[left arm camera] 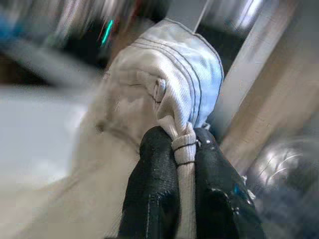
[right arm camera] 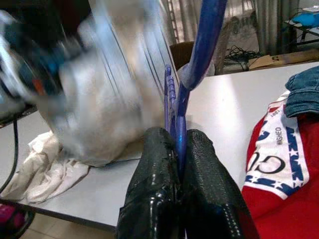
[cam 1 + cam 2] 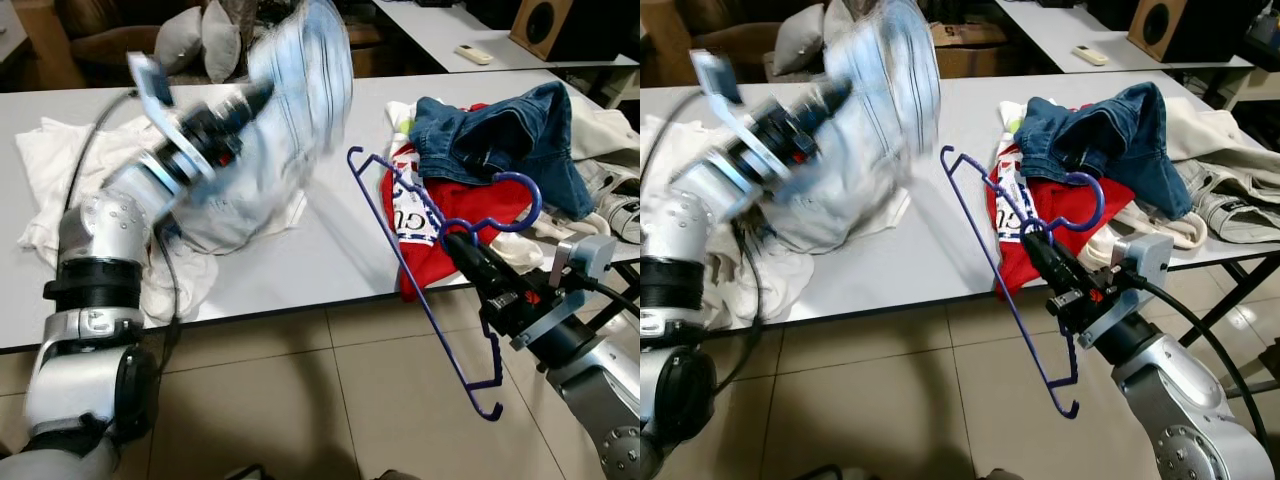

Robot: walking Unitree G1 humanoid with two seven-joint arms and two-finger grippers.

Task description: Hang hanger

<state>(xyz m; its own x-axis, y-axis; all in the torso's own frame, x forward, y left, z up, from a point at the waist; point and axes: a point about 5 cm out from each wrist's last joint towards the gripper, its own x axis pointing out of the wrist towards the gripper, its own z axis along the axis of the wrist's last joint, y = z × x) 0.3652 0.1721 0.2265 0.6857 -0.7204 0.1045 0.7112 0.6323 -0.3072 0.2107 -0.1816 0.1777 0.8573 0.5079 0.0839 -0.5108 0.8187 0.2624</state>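
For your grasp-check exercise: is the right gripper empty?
No, the right gripper is shut on the blue hanger, near its hook.

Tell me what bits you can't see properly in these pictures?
- Pale garment held by the left end effector: motion-blurred in both eye views, so its type is unclear.
- Red shirt: print partly covered by jeans and purple hanger.
- Right end effector hides the hanger's neck in the right wrist view.

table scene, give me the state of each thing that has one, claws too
left claw: shut on pale garment, raised over the table
pale garment: lifted, blurred
right claw: shut on blue hanger
blue hanger: held tilted off the table edge, bare
jeans: crumpled on the pile
red shirt: heaped, draping over the table edge
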